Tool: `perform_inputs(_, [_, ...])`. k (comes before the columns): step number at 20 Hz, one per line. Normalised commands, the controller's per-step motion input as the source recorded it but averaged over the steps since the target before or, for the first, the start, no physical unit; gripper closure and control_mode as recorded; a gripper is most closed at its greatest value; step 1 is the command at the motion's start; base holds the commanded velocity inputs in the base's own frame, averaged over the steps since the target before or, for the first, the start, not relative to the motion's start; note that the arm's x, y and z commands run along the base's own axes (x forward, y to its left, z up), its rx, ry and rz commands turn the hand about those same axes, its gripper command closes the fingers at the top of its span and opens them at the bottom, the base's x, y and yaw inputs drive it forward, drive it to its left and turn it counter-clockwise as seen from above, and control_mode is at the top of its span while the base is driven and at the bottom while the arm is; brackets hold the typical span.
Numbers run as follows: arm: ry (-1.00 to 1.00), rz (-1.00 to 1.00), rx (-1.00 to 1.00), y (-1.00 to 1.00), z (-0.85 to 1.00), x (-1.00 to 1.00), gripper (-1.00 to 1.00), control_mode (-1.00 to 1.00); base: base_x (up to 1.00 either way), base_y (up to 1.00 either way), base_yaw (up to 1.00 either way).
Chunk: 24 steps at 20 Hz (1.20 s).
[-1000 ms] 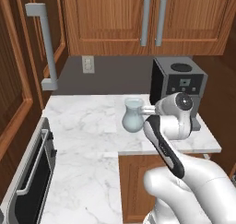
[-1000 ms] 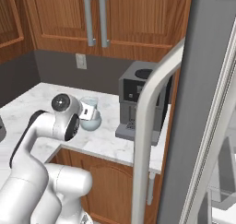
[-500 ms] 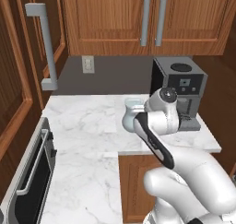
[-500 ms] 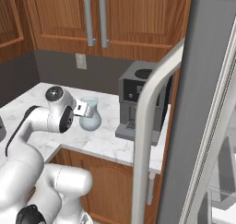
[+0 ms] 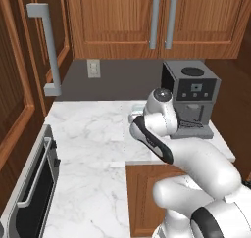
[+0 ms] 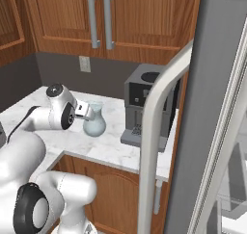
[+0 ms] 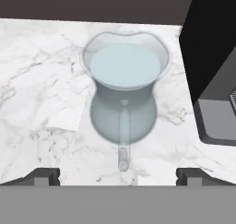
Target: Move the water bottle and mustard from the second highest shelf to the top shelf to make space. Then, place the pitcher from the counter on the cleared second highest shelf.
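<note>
Translucent blue-grey bulbous pitcher [image 7: 123, 96] upright on veined marble counter [image 7: 37, 89], jaws spread wide, empty.

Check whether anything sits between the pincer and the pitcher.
Nothing visible does. The open pincer faces the pitcher across bare counter, its handle pointing toward the fingertips. The coffee machine stands off to one side, outside that path.

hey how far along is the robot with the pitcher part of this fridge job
Done: can't be judged; the bottles and shelves aren't visible here. In hand: the open gripper is lined up on the pitcher, fingertips apart either side of its handle, not gripping. The pitcher stands upright on the counter beside the coffee machine. Left: close on it, lift, and carry it to the fridge, whose door stands open.
</note>
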Motion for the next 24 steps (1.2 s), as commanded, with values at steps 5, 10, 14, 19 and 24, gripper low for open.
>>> perform_inputs(5, [0.0, 0.0, -0.04, 0.02, -0.39, 0.26, -1.0, -1.0, 0.0, 0.0, 0.0])
perform_inputs(10, [0.0, 0.0, -0.01, 0.0, -0.38, 0.24, -1.0, -1.0, 0.0, 0.0, 0.0])
perform_inputs(14, [0.0, 0.0, 0.0, 0.0, -0.27, 0.26, -1.0, -1.0, 0.0, 0.0, 0.0])
perform_inputs(19, [0.0, 0.0, 0.0, 0.0, -0.19, 0.28, -1.0, -1.0, 0.0, 0.0, 0.0])
perform_inputs(24, [0.0, 0.0, 0.0, 0.0, -0.17, 0.3, -1.0, -1.0, 0.0, 0.0, 0.0])
